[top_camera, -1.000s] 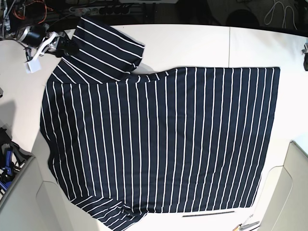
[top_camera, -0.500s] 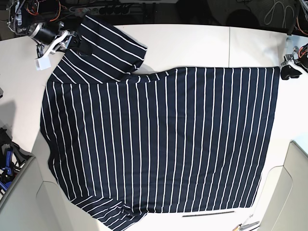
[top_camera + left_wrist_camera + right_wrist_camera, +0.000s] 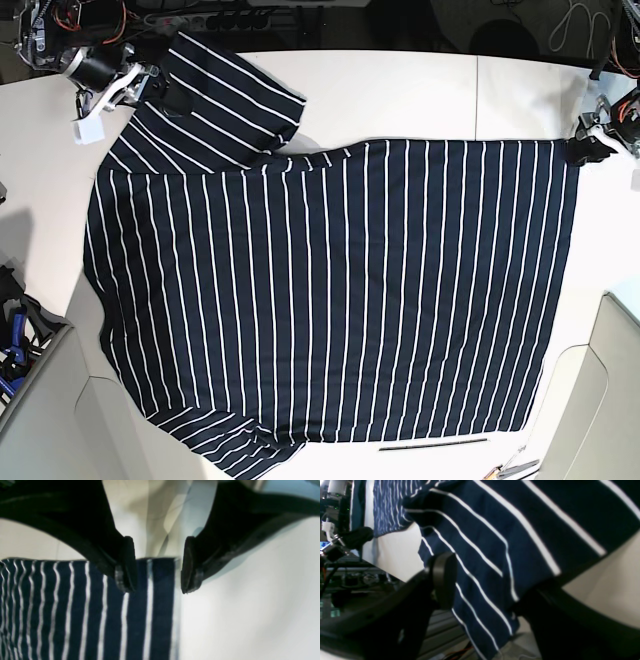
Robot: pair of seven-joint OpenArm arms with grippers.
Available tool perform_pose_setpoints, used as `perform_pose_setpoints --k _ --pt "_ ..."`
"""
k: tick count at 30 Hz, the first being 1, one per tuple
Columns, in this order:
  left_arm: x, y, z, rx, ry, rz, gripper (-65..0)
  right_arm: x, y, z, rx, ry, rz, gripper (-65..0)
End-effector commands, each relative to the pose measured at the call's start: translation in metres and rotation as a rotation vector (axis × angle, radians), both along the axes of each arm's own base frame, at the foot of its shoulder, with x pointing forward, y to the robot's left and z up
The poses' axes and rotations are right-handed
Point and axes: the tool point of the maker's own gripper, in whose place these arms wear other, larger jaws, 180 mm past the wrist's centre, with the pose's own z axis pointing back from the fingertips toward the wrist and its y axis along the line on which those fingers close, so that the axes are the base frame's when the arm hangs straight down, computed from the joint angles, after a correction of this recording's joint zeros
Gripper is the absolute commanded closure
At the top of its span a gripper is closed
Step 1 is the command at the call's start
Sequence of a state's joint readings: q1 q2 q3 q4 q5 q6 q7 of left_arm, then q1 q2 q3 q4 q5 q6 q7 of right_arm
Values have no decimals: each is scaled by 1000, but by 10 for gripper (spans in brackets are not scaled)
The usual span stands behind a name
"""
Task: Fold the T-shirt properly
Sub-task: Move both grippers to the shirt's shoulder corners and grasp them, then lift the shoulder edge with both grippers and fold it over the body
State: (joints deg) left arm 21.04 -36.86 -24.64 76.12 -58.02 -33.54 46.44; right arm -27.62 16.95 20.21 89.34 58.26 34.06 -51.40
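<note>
The T-shirt [image 3: 340,290], dark navy with thin white stripes, lies spread flat on the white table [image 3: 400,90]. One sleeve [image 3: 225,95] points to the back left. My right gripper [image 3: 150,85] is at that sleeve's edge. In the right wrist view it [image 3: 482,587] is open, with sleeve fabric [image 3: 520,530] lying between the jaws and over the lower finger. My left gripper [image 3: 590,145] is at the shirt's back right corner. In the left wrist view it [image 3: 156,575] is open and its fingertips [image 3: 126,565] straddle that corner [image 3: 160,585].
A thin black rod [image 3: 435,443] lies just off the shirt's front edge, with small tools [image 3: 510,465] beside it. Cables and electronics [image 3: 80,20] crowd the back left. Grey panels [image 3: 610,400] stand at the front corners. A white tag [image 3: 88,128] hangs by the right arm.
My left gripper came in from the right edge to the shirt's back right corner. My right gripper shifted a little sideways at the sleeve edge, nudging the sleeve slightly.
</note>
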Motion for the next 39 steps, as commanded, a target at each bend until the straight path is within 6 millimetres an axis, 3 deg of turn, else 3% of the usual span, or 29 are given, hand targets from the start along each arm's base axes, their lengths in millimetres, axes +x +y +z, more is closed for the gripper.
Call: perform_pose_setpoints --k 1,5,8,10,13,17,22,29,34,39 --pt "1 -1 3 11 6 -31 -320 -6 -2 -3 -16 29 16 -323" --pt "1 -8 -1 4 13 -47 -310 -6 0 -3 -12 30 13 -323" --pt "-1 -6 -3 20 23 -52 -195 -6 5 -4 3 29 5 -304" --pt "-3 -4 -5 42 35 -60 -109 -7 9 -4 11 30 0 -212" --pt "-4 -2 -6 57 44 -66 0 -9 13 -8 7 36 -2 0" --pt "-3 -5 -4 50 31 -92 0 -9 21 -9 23 37 -15 0" --pt "6 -8 14 22 -27 -149 0 -5 28 0 39 13 -22 0" --pt "16 12 42 41 -69 -138 0 -5 14 38 27 -59 -20 0" --pt "14 13 54 -36 -71 -110 0 -15 13 56 -5 -95 -3 0" --pt "24 24 75 -60 -159 -54 0 -3 4 78 -27 -170 -22 0"
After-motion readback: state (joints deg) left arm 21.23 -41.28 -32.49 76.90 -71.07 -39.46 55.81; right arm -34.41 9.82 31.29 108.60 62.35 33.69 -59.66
